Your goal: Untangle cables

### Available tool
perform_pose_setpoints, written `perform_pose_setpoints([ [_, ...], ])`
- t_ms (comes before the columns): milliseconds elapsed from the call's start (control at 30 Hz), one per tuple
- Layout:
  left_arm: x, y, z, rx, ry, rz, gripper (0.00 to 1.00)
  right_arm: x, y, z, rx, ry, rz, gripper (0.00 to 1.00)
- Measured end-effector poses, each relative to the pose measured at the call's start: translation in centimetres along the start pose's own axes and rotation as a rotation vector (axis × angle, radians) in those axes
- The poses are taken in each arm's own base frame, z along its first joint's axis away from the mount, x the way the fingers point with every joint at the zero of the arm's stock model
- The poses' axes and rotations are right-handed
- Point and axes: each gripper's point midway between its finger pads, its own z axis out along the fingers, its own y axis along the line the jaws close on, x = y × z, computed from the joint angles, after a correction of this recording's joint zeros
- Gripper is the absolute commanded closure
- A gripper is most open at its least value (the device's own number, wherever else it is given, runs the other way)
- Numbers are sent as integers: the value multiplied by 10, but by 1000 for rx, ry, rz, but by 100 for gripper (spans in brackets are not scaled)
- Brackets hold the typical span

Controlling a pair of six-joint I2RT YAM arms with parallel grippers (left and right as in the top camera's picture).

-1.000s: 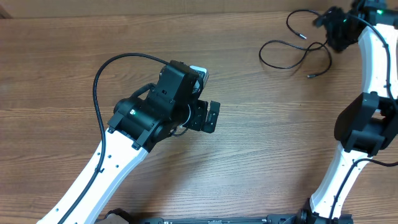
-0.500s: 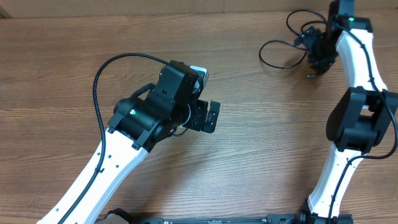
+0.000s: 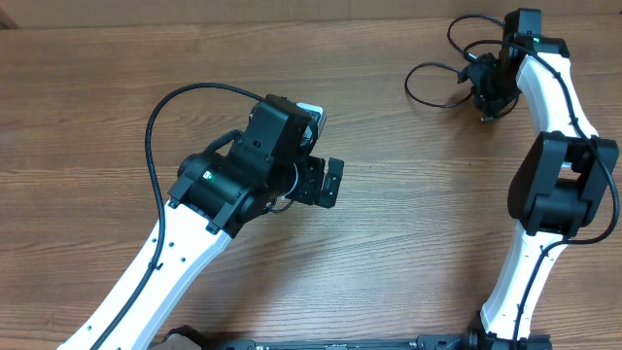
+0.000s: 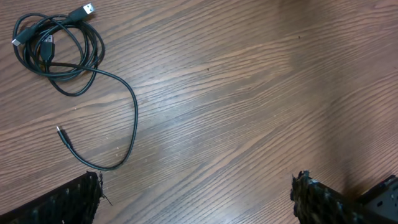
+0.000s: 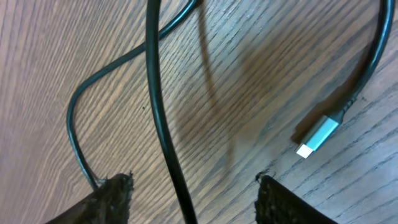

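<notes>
Right wrist view: right gripper (image 5: 194, 186) partly open astride a black cable strand (image 5: 154, 93), not clamping it, silver plug (image 5: 318, 137) nearby; left gripper (image 4: 196, 186) wide open, empty.

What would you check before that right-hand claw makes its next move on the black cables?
1. Is the thin black cable strand between the fingers of the right claw? Ok.
2. Is the right claw clamped on that strand? Not ok, its fingers stand apart.
3. Is the silver-tipped plug outside the fingers? Ok, it lies off to one side on the brown wooden table.
4. Is the thinner black cord out of the grip? Cannot tell, it runs right up to one finger.
5. Is the left claw open and empty? Ok.
</notes>
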Motion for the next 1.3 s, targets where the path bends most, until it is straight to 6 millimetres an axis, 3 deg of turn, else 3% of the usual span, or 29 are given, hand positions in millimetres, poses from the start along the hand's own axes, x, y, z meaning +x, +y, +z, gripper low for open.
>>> perform_pose_setpoints([
  [100, 0, 0, 0, -1, 2, 0, 0, 0, 0, 0, 4, -3, -9, 61],
  [233, 1, 0, 0, -1, 2, 0, 0, -6, 8, 0, -20, -38, -18, 71],
  [367, 1, 0, 0, -2, 6, -1, 0, -18, 29, -2, -100, -94, -125, 96],
  [400, 2, 1, 0, -2, 6, -1, 0, -20, 33, -2, -113, -101, -154, 96],
  [567, 2, 1, 0, -2, 6, -1, 0, -26, 50, -13, -167, -128, -301, 96],
  [867, 2, 1, 0, -2, 6, -1, 0, -54, 108, -82, -304, -312, -670, 96],
  [967, 2, 1, 0, -2, 6, -1, 0, -50, 108, -82, -299, -312, -774, 96],
  [1133, 1, 0, 0, -2, 5, -1, 0, -46, 100, -66, -270, -299, -863, 93],
  [1200, 1, 0, 0, -2, 5, -1, 0, -41, 90, -52, -247, -271, -872, 85],
  [1300, 1, 0, 0, -2, 5, -1, 1, -32, 74, -30, -213, -214, -848, 51],
])
